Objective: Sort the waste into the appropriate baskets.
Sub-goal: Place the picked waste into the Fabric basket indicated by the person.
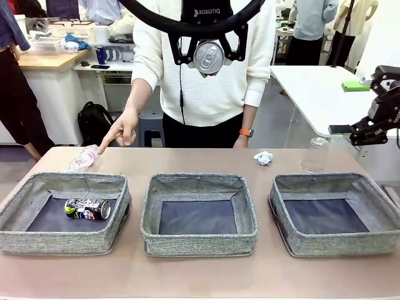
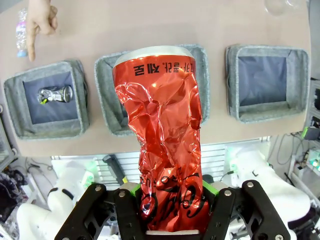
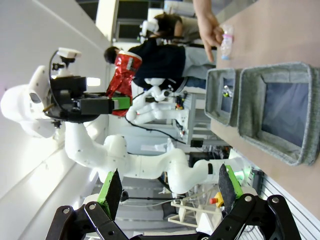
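Observation:
My left gripper point(image 1: 208, 60) hangs high over the table's near middle, shut on a crushed red can point(image 2: 164, 140) whose silver end point(image 1: 208, 57) faces the front camera. Below it sit three grey baskets: left point(image 1: 62, 182), middle point(image 1: 199, 182) and right point(image 1: 325, 180). A crushed dark printed can point(image 1: 87, 209) lies in the left basket. A person's hand point(image 1: 122, 131) points at a clear bottle point(image 1: 83, 158) lying behind the left basket. A white paper ball point(image 1: 264, 157) and a clear cup point(image 1: 315, 154) rest behind the right basket. My right gripper point(image 1: 342, 130) stands open and empty off the table's right edge.
The person stands at the far side, behind the middle basket. A white table point(image 1: 312, 94) with a green item stands at the back right. Bare tabletop point(image 1: 200, 275) runs in front of the baskets and between them.

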`<state>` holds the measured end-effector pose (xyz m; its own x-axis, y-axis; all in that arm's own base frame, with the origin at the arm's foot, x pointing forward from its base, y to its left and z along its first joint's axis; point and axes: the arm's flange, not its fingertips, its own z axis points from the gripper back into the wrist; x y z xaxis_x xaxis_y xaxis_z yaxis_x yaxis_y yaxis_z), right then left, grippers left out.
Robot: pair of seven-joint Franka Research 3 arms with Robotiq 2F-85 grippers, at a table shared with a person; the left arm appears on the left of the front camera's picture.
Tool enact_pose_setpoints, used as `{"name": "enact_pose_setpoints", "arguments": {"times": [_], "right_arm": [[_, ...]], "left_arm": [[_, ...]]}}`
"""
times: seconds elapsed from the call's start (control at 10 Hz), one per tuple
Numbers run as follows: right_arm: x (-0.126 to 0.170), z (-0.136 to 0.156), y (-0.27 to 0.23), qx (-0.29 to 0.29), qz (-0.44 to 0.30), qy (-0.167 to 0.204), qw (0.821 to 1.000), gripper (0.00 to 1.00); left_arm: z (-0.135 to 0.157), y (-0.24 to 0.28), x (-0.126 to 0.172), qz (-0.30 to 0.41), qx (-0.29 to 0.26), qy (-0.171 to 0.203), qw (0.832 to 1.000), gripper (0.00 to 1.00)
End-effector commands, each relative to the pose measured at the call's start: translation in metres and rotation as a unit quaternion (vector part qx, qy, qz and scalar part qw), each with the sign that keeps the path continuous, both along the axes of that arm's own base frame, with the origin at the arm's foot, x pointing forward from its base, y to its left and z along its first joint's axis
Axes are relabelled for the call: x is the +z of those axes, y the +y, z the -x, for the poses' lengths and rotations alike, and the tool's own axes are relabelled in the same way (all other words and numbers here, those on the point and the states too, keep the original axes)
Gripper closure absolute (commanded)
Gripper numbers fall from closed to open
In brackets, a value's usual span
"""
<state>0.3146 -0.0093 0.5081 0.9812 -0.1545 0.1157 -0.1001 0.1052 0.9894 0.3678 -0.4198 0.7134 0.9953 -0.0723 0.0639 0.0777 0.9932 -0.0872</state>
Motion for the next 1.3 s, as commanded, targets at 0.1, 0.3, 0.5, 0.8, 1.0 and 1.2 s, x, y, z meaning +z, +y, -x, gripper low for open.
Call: {"name": "enact_pose_setpoints", "arguments": {"times": [0.1,0.3,0.5,0.8,1.0,1.2], "right_arm": [[0.004,-0.001,0.001,-0.002,-0.014,-0.003,1.0,0.0],[0.004,-0.001,0.001,-0.002,-0.014,-0.003,1.0,0.0],[0.004,-0.001,0.001,-0.002,-0.014,-0.003,1.0,0.0],[0.004,-0.001,0.001,-0.002,-0.014,-0.003,1.0,0.0],[0.004,-0.001,0.001,-0.002,-0.014,-0.003,1.0,0.0],[0.004,-0.001,0.001,-0.002,-0.014,-0.003,1.0,0.0]], "left_arm": [[0.002,0.002,0.005,0.003,-0.002,0.007,1.0,0.84],[0.002,0.002,0.005,0.003,-0.002,0.007,1.0,0.84],[0.002,0.002,0.005,0.003,-0.002,0.007,1.0,0.84],[0.004,0.021,-0.004,-0.006,-0.006,-0.018,1.0,0.84],[0.017,0.09,-0.022,0.005,-0.03,-0.062,0.998,0.84],[0.036,0.177,-0.053,0.012,-0.004,-0.086,0.996,0.84]]}}
